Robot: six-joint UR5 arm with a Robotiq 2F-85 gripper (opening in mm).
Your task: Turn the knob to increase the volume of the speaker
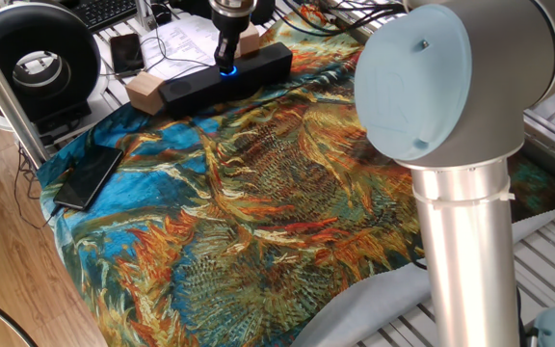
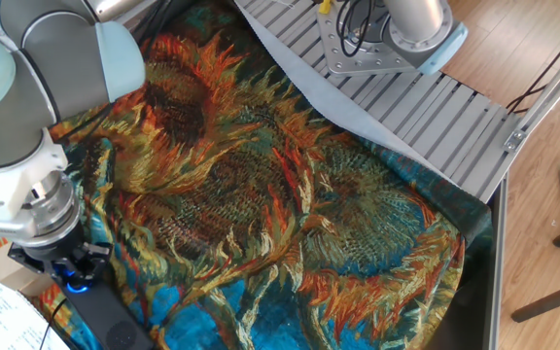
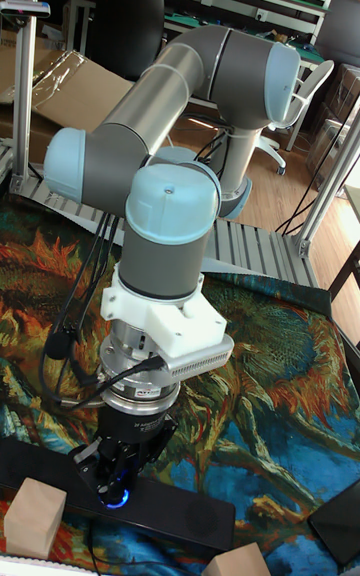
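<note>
The speaker (image 1: pixel 196 85) is a long black bar with tan wooden end blocks, lying at the far edge of the sunflower cloth. Its knob (image 1: pixel 227 69) glows blue on top near the middle. My gripper (image 1: pixel 226 60) comes straight down on the knob with its fingers closed around it. In the other fixed view the blue glow of the knob (image 2: pixel 76 284) shows just under the gripper (image 2: pixel 72 272), with the speaker (image 2: pixel 115 316) running off the bottom edge. In the tall fixed view the gripper (image 3: pixel 115 481) stands over the knob (image 3: pixel 118 499) on the speaker (image 3: pixel 185 526).
A flat black smartphone (image 1: pixel 88 176) lies on the cloth's left edge. A big black ring-shaped device (image 1: pixel 37 60), a second phone (image 1: pixel 126 51) and papers sit behind the speaker. The arm's large grey joint (image 1: pixel 422 77) fills the right foreground.
</note>
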